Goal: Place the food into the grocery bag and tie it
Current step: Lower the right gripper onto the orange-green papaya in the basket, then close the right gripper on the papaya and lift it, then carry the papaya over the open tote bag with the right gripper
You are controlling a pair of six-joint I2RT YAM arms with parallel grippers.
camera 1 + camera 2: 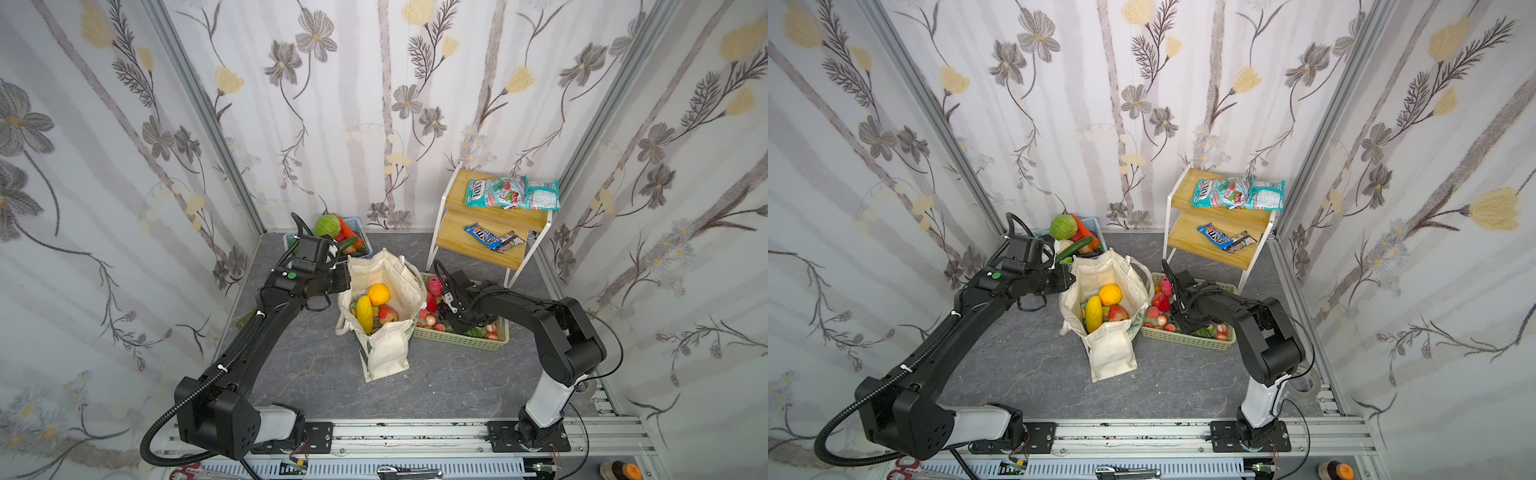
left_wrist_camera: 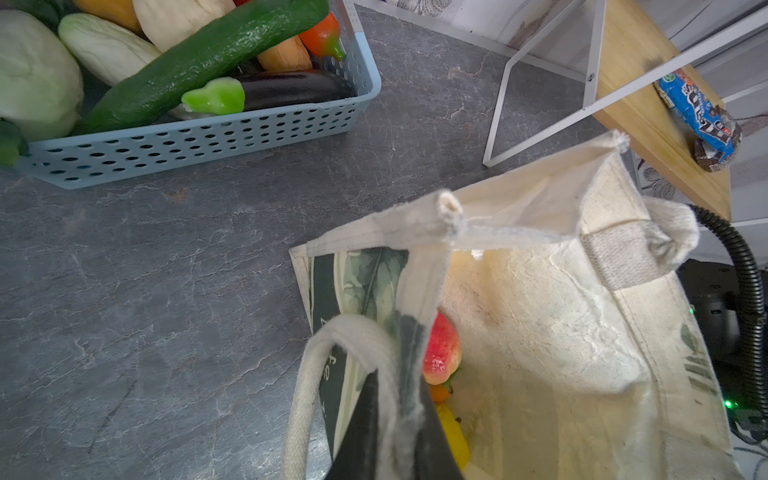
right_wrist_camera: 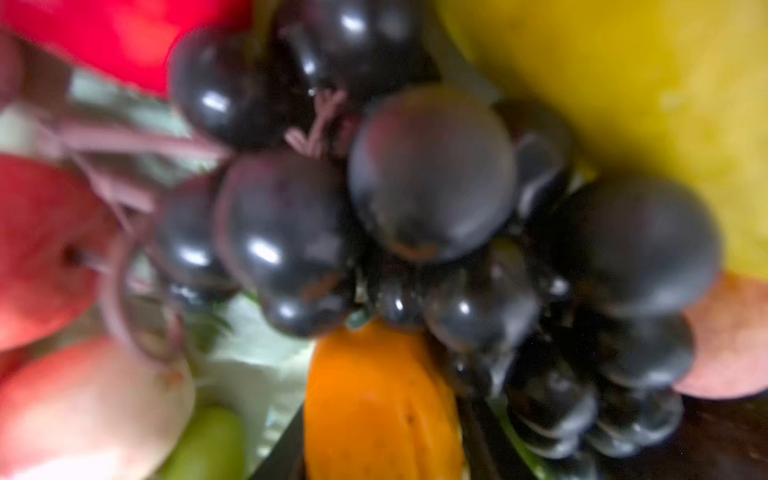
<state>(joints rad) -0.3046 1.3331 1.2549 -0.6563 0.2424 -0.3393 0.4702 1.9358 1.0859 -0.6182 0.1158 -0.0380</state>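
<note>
Fig.: packing stage; tie not yet begun. The grocery bag (image 1: pixel 386 357) stands upright mid-table btw. the blue basket (image 2: pixel 208 141) and the pale green basket (image 1: pixel 461 340); an orange (image 1: pixel 378 294) and a yellow fruit (image 1: pixel 364 313) lie inside. (a) left gripper (image 2: pixel 399 419): jaws shut on the bag rim, holding the mouth open. (b) right gripper (image 1: pixel 451 309): down in the pale green basket, close over a dark grape bunch (image 3: pixel 432 174); jaws partly open; any hold cannot be told, wrist view blurred. Next move, prob.: secure one fruit, lift clear of the basket wall, carry to the open mouth w/o snagging the rim, release
</note>
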